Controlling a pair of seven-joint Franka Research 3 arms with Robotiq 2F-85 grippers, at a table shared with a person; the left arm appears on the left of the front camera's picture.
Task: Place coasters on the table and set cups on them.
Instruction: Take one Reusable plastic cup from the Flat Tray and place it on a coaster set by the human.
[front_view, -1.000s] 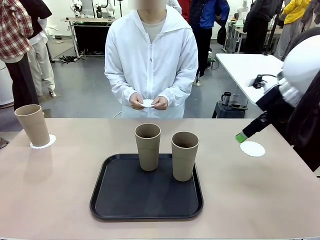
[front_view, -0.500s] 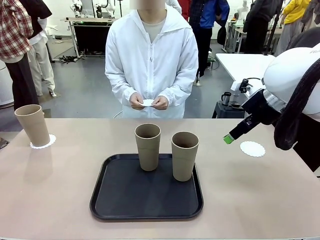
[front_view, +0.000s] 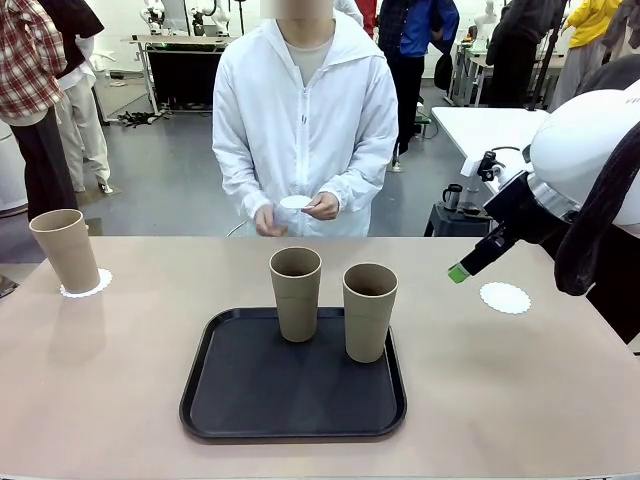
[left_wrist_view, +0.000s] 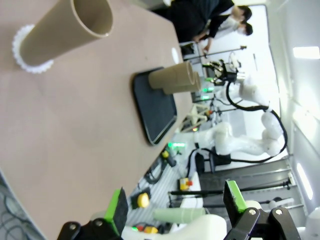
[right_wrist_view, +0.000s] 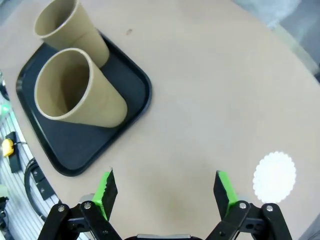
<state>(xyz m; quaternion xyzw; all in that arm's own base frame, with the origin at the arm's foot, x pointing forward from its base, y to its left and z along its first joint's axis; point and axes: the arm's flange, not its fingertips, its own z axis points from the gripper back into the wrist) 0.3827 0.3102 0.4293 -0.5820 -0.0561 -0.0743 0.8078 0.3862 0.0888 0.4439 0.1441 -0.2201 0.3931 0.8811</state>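
Observation:
One tan cup (front_view: 65, 250) stands on a white coaster (front_view: 88, 286) at the table's far left; the left wrist view shows this cup (left_wrist_view: 65, 32) and its coaster (left_wrist_view: 27, 62) beyond my open left gripper (left_wrist_view: 176, 205). Two more cups (front_view: 296, 293) (front_view: 369, 310) stand on the black tray (front_view: 293, 375). A bare coaster (front_view: 505, 297) lies at the right. My right gripper (front_view: 459, 272) hovers left of it, open and holding nothing (right_wrist_view: 167, 187); below it lie the coaster (right_wrist_view: 274, 176) and the tray cups (right_wrist_view: 75, 92). The person holds another coaster (front_view: 295, 202).
The beige table (front_view: 120, 380) has bare room left of the tray, in front of it and between the tray and the right coaster. The person stands at the far edge, hands at waist height. A white table (front_view: 490, 130) stands behind on the right.
My right gripper has drawn back from the right coaster, to the left, and is still moving. The person has lifted the held coaster slightly, now in one hand.

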